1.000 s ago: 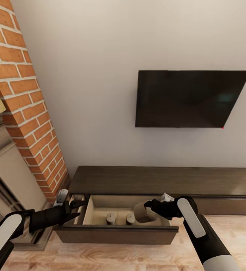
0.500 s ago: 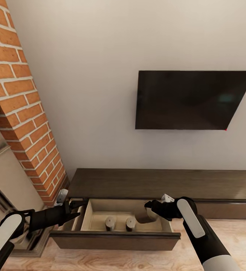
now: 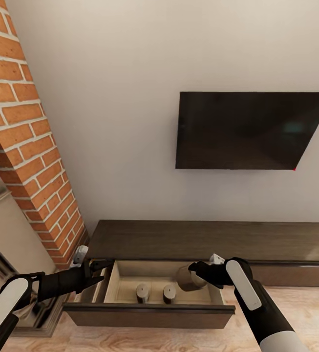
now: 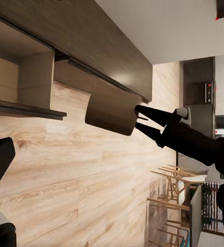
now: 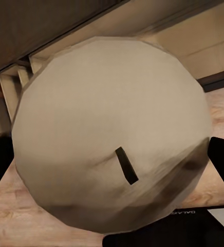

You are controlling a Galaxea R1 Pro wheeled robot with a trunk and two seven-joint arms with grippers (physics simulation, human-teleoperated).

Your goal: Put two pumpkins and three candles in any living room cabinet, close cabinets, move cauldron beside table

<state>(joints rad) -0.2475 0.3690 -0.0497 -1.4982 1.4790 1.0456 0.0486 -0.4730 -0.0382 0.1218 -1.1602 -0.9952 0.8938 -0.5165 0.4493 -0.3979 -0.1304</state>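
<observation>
Readable text: one faint pale line of print on the black gripper body [image 5: 186,212], at the edge of the right wrist view; it seems to begin "GALA", the rest too blurred to tell.
TV [image 3: 247,129]: blank screen, nothing legible.
Cabinet [image 3: 203,239]: unmarked.

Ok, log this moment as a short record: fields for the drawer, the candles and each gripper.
drawer: cabinet drawer pulled open, pale inside
candles in drawer: two, upright, side by side
third candle: held tilted over the drawer's right part, wick end toward the right wrist camera
right gripper: shut on the third candle
left gripper: holds nothing, fingers apart, at the drawer's left end
</observation>
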